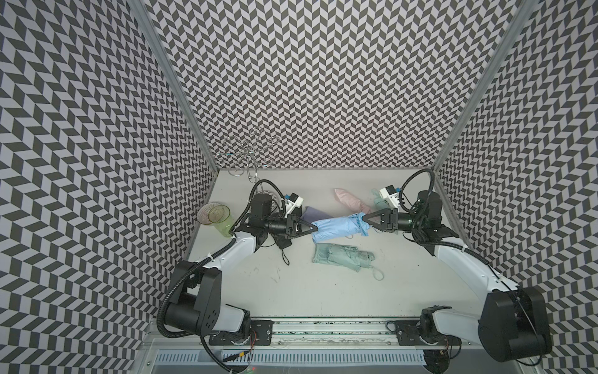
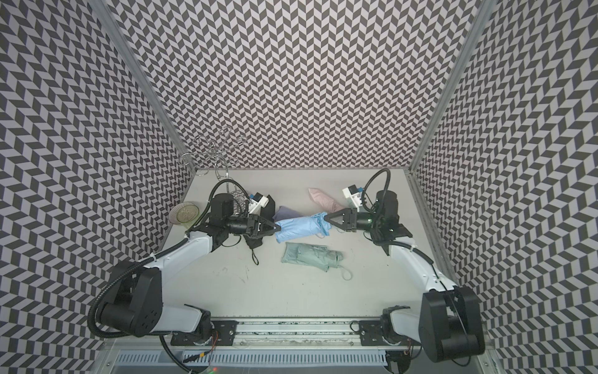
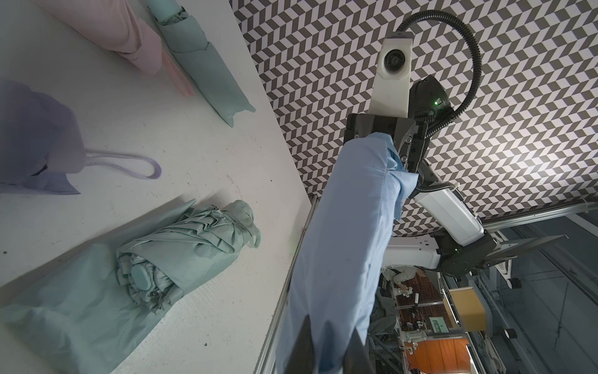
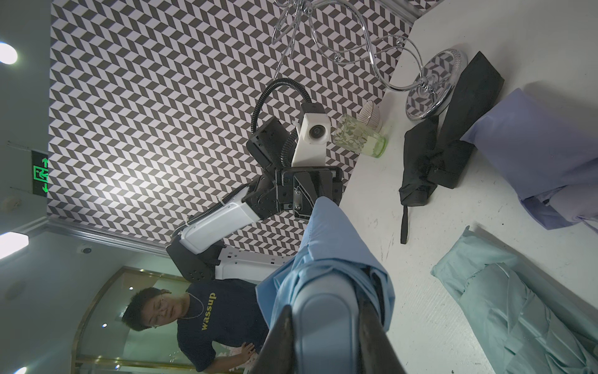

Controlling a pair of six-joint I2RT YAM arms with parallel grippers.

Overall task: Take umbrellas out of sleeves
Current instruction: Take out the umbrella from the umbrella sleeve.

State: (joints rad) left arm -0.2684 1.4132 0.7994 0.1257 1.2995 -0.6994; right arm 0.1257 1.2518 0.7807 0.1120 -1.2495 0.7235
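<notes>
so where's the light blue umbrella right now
In a top view, the light blue umbrella is held mid-table between the left gripper and the right gripper, one on each end, with the mint green umbrella just nearer the robot's base.

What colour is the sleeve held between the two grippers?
Light blue sleeve, clearest in a top view.

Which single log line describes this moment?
left gripper: shut on light blue sleeve | right gripper: shut on light blue umbrella | umbrella: mostly sleeved

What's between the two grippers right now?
The light blue umbrella, partly in its sleeve, spans left gripper to right gripper; both top views show it.
</notes>
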